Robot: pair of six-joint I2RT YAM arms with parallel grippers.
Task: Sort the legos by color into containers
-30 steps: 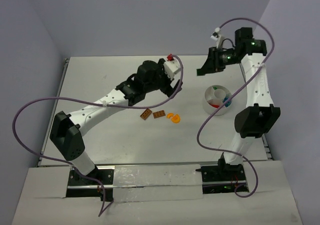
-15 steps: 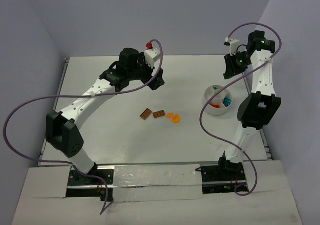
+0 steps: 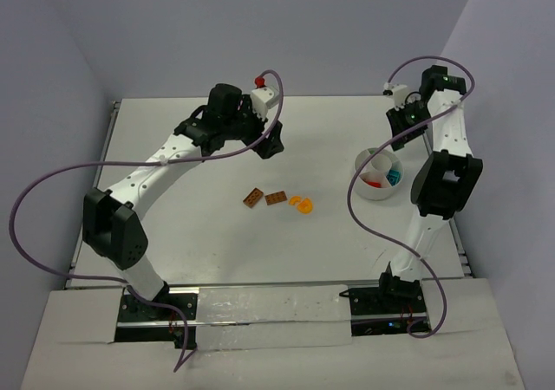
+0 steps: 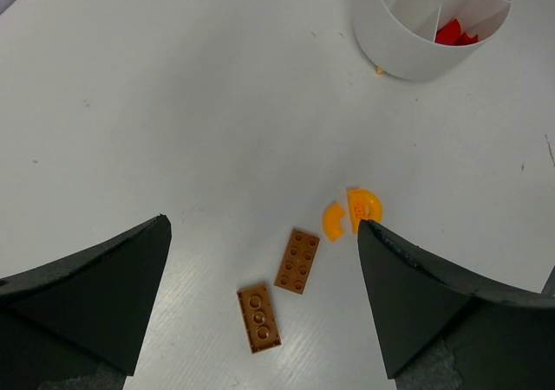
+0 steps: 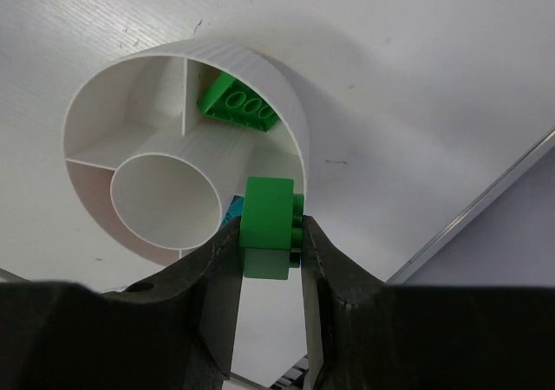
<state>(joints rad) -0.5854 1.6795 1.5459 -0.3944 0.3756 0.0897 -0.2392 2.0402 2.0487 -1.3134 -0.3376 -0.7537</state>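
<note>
My right gripper (image 5: 270, 234) is shut on a green lego brick (image 5: 269, 221) and holds it above the rim of the white divided bowl (image 5: 286, 117); it stands behind the bowl (image 3: 362, 180) in the top view. A green plate (image 5: 238, 104) lies in one wedge; red (image 4: 455, 33) and teal pieces lie in others. Two brown plates (image 4: 297, 260) (image 4: 259, 317) and two orange curved pieces (image 4: 364, 208) (image 4: 333, 220) lie on the table. My left gripper (image 4: 264, 308) is open and empty, high above them; it shows in the top view (image 3: 269, 143).
The table's right edge and a metal rail (image 5: 486, 191) run close beyond the bowl. The brown and orange pieces sit mid-table (image 3: 277, 199), well left of the bowl. Purple cables loop over both arms.
My right gripper has swung right and down toward the bowl's back rim, still holding the green brick. My left arm moved left at about the same height, and still moves slowly.
</note>
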